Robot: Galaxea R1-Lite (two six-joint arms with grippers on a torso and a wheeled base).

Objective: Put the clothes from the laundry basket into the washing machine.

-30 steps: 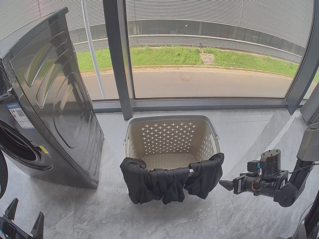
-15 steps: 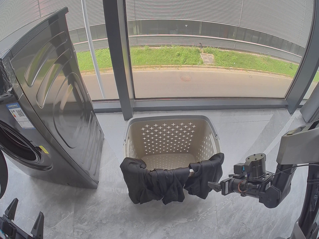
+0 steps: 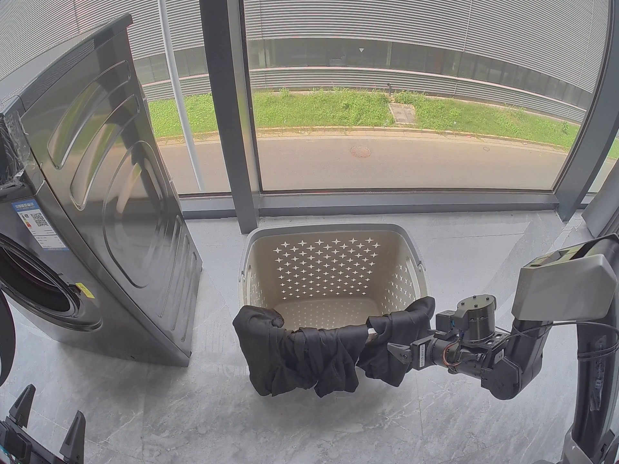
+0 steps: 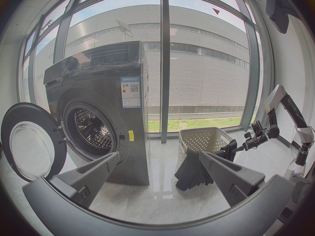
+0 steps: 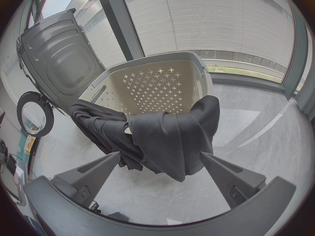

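— Where are the clothes (image 3: 309,356)?
— Draped over the laundry basket (image 3: 329,252)'s near rim, hanging down outside it (black, bunched).
— The right gripper (image 3: 394,353)?
— At the basket's right front corner, fingers spread, with the cloth's end just ahead between them, unclamped.
— The left gripper (image 3: 53,404)?
— Spread too, well left of the basket, by the washing machine (image 3: 109,194).

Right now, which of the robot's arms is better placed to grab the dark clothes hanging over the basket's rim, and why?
Right. The open right gripper points at the clothes on the basket rim, close by. The left gripper is held higher near the washing machine, farther off.
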